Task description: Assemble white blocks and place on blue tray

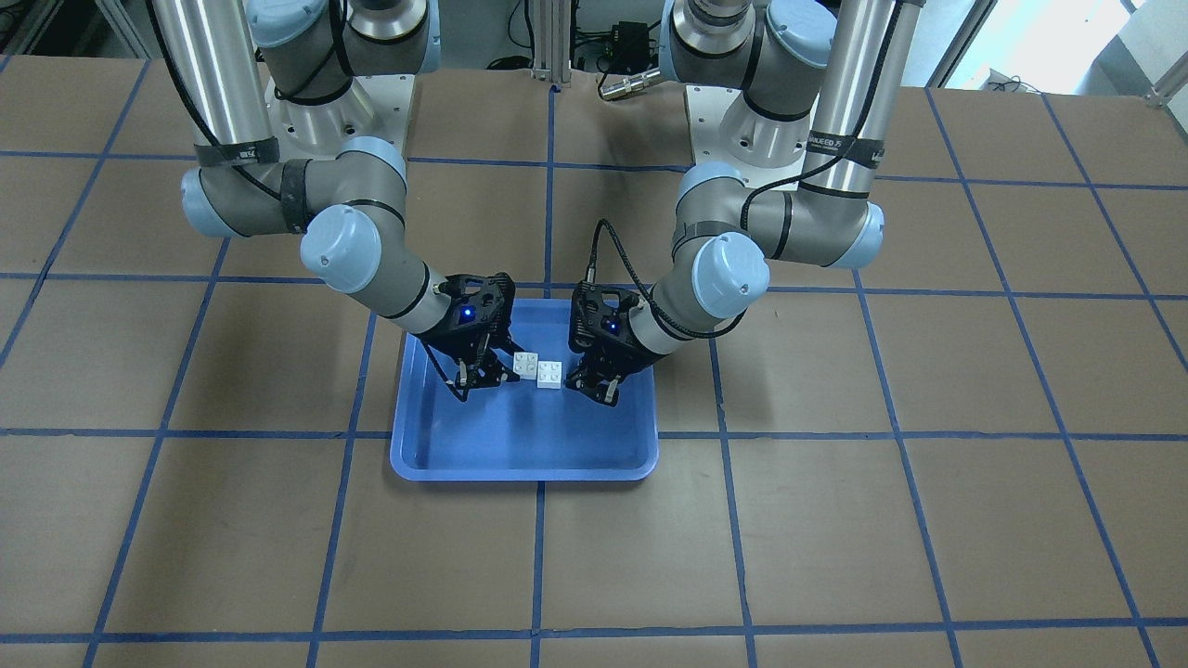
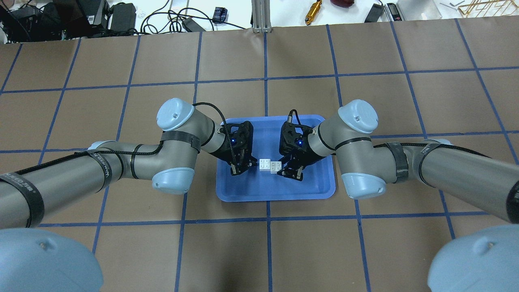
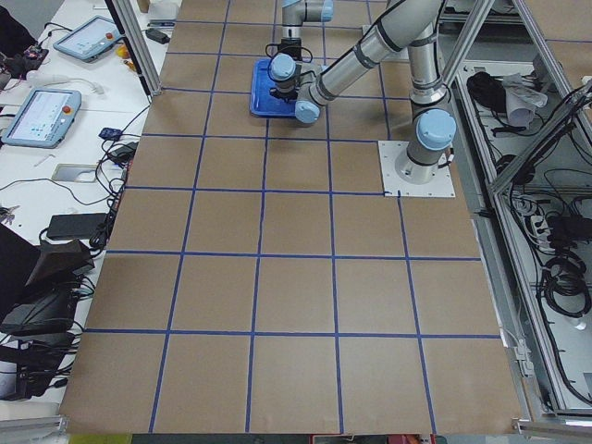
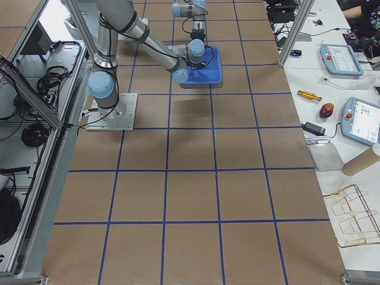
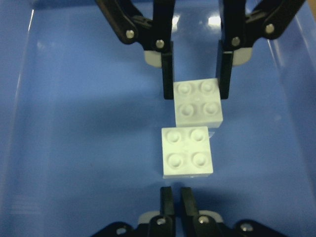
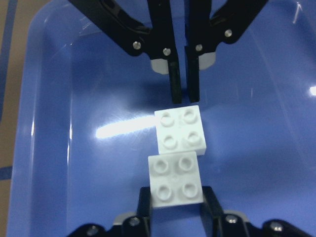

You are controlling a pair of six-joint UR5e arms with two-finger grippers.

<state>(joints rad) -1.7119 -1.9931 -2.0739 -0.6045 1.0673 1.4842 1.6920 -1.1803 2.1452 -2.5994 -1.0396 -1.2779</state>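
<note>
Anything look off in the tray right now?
Yes: the white blocks lie side by side in the blue tray, staggered, all eight studs showing, so not stacked. The right hand grips one; the left hand is shut beside the other.

My left arm (image 2: 61, 182), right arm (image 2: 454, 168): grey tubes, pale-blue joint caps, black cables | left gripper (image 6: 183, 94), right gripper (image 5: 196, 91): black, silver rivets

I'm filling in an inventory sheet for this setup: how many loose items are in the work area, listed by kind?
white blocks: 2
blue tray: 1
Total: 3
</note>
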